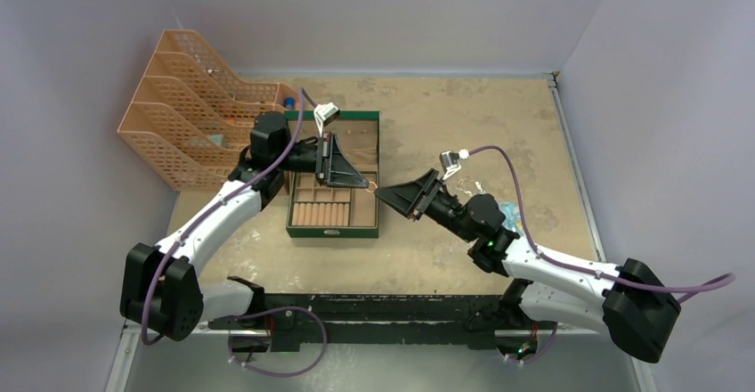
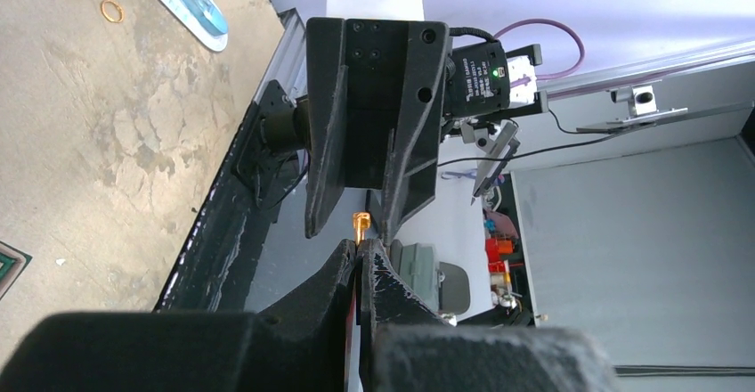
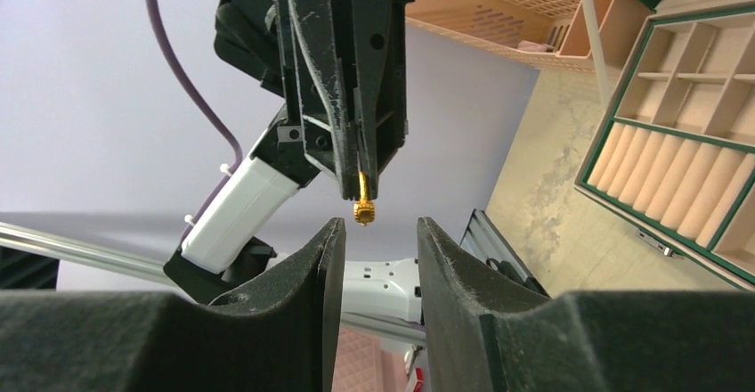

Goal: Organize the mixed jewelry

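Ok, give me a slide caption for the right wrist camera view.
The left pincer holds a gold ring at the mouth of the open right pincer, with the green compartment box at right.

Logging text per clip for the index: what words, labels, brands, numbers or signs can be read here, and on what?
Nothing can be read in any view.
Small plaque on the green box front wall: too small to read.
Print on the light-blue packet: blurred.
Sticker on the right arm's wrist camera: blurred.
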Tool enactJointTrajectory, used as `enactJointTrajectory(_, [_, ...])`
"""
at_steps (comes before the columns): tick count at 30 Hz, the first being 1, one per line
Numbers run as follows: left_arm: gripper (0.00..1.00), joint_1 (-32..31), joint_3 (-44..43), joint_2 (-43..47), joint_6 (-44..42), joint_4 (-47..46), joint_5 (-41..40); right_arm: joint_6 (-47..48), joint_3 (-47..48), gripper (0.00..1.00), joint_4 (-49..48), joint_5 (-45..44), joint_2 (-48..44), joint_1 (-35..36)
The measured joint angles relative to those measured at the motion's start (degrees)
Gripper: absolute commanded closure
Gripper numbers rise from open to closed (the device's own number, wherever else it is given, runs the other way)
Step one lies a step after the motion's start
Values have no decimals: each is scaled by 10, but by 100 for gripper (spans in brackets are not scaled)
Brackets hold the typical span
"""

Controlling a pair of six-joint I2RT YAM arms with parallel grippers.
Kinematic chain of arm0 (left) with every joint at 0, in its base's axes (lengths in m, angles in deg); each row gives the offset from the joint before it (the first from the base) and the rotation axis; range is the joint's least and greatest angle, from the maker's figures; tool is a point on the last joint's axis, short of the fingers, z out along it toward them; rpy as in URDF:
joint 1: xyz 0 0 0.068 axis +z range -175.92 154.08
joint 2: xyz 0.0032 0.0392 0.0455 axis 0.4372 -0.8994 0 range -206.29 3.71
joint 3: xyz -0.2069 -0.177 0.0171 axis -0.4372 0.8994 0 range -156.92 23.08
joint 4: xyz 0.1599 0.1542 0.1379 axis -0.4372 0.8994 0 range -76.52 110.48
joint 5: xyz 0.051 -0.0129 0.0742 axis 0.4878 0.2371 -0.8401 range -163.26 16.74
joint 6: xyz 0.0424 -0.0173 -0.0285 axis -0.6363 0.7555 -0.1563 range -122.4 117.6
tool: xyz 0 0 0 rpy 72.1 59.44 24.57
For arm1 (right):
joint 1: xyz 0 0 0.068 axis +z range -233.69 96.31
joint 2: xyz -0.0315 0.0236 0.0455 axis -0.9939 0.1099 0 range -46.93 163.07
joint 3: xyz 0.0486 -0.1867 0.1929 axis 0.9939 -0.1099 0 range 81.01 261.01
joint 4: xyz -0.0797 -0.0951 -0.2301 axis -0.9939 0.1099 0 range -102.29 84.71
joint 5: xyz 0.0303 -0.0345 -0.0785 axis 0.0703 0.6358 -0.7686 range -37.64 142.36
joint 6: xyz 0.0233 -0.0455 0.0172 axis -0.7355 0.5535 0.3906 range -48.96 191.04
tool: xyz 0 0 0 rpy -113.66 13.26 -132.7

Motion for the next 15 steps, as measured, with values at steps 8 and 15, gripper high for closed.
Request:
enactJointTrajectory(8, [100,0,6,0,8,-3,0,-2,0,61,-25,0,0,0])
enactJointTrajectory(15, [100,0,10,0,11,-8,0,-2,0,66,-31,-1,7,0])
